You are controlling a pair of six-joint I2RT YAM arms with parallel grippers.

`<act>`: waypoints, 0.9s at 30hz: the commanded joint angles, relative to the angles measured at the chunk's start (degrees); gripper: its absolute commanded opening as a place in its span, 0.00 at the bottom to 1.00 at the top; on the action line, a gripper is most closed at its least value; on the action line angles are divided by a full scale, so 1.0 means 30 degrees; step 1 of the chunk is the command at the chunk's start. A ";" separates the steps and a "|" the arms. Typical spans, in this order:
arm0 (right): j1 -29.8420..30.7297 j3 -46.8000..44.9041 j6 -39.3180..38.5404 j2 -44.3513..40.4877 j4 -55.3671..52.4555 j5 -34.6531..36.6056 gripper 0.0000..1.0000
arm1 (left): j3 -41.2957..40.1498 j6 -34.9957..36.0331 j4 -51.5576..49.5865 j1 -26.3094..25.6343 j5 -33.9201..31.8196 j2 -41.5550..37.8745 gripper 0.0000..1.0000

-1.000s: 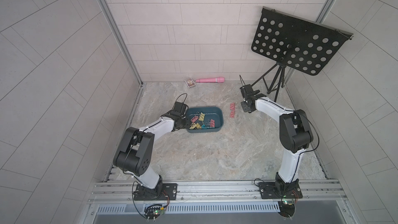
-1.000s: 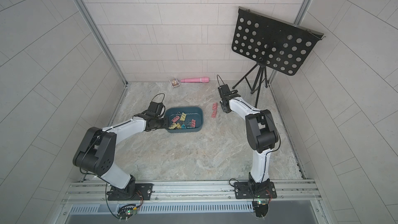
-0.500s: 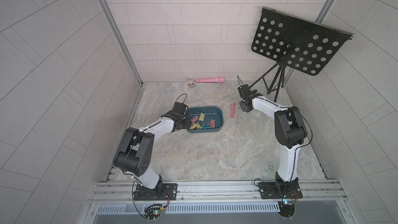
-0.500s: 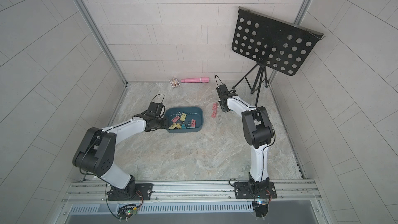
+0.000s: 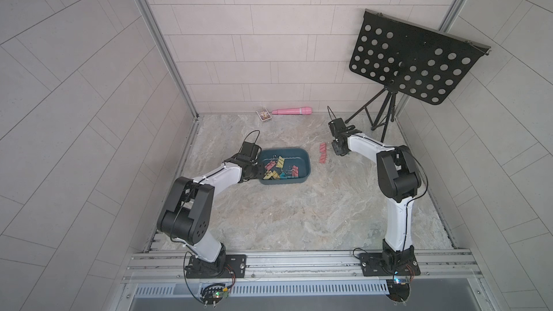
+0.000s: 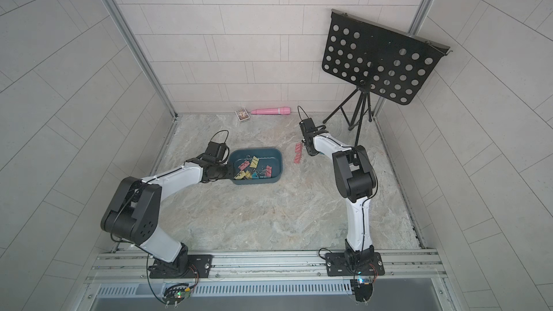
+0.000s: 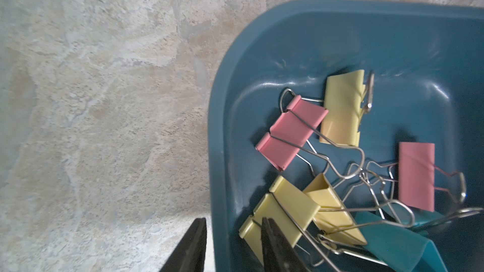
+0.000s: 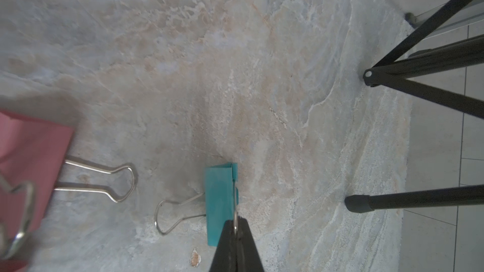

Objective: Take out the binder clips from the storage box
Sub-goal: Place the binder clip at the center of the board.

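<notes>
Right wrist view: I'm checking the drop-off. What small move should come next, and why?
Probably open the right end effector: it pinches the wire handle of the teal binder clip, which seems down on the table beside a pink clip already out.

You have the storage box (image 5: 294, 158), a dark teal lidless tub with rounded corners, sitting flat on the worktop a little left of centre, nearer the far edge than the near one. Inside it the binder clips (image 5: 279, 170), pink, yellow and teal with tangled wire handles, crowd its left end and near wall. To its right, apart from it, a few pink clips (image 5: 322, 154) lie in a short row. A teal clip (image 8: 218, 202) sits just beside them toward the right edge, one handle flat, the other raised.
</notes>
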 commanded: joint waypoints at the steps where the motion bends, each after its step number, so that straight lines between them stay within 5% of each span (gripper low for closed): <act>1: -0.0095 0.0509 -0.0108 0.0285 -0.0083 0.0442 0.00 | -0.0014 0.0157 -0.0042 0.0125 -0.0085 0.0020 0.43; 27: -0.0080 0.1043 -0.0348 0.0975 -0.0358 0.0376 0.05 | 0.0077 0.0101 -0.0027 0.0145 0.0153 0.0222 0.43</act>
